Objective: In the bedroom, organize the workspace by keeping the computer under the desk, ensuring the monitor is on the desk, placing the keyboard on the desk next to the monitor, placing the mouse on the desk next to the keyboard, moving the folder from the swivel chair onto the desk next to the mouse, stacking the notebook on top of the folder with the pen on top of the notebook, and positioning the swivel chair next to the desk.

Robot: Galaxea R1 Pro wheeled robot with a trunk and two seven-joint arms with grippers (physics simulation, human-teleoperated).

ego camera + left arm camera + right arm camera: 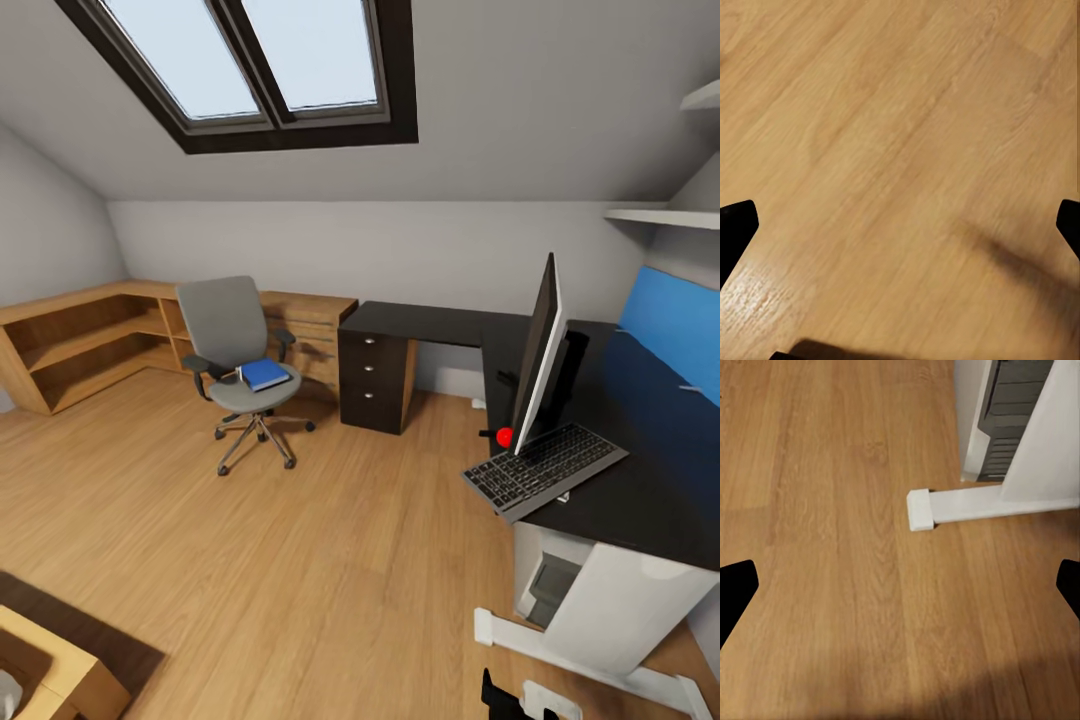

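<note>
Blue is what I steer by first — the folder (264, 374) lies flat on the grey padded seat of the swivel chair (236, 362), which stands on its chrome star base well apart from the desk (640, 470), out on the wood floor (330, 560) in front of the low light-wood shelving (90, 340). That folder has to come across to the black desktop, so I judge the chair is my next stop. On the desk, the monitor (537, 360) stands upright on its stand, seen nearly edge-on, its red dot low at the near corner; the keyboard (545, 468) sits just in front of it but skewed, one corner hanging past the desk edge, so it looks due for straightening. Under the top, between the white legs, I see the light-grey computer (552, 590), its ribbed face also showing in my right wrist view beside a white foot bar (967, 506). Both claws hang over bare planks: left gripper (900, 225) and right gripper (900, 585) each have their dark fingertips spread wide to the frame edges, holding nothing. I cannot make out the notebook, pen or mouse.
</note>
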